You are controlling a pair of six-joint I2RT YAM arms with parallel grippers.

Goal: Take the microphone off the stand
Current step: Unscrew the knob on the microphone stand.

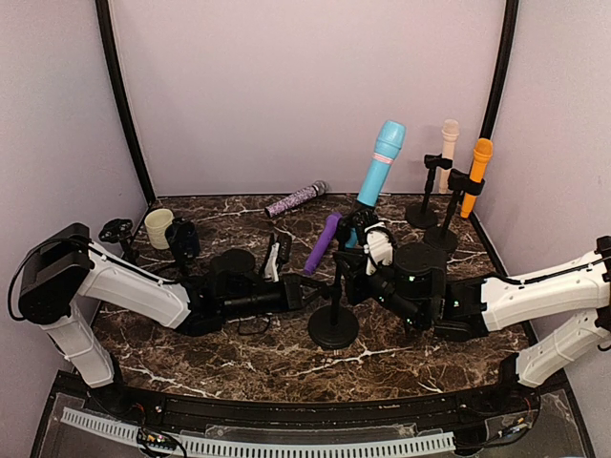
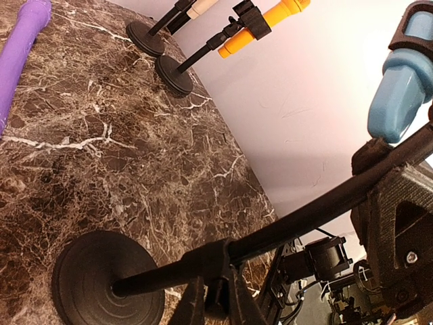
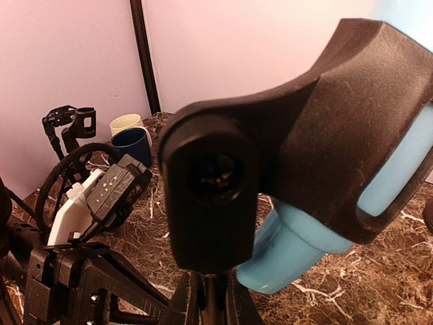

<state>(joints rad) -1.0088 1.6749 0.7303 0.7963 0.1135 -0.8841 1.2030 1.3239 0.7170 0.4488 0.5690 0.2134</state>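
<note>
The blue microphone [image 1: 380, 164] sits tilted in the clip [image 3: 270, 156] of the stand [image 1: 333, 327], directly above the right gripper [image 3: 206, 301]. That gripper's jaws pinch the rod [image 2: 304, 213] just below the clip. The left gripper [image 2: 215, 298] pinches the rod lower down, near the base [image 2: 88, 271].

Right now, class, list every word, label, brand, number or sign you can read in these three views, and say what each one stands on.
None: no text can be read in any view.
blue microphone: a pale pink band, no lettering.
black stand and its clip: no marks.
black block with pale dots: too small to read.
purple microphone, orange microphone, cream cup: no writing shows.
</note>
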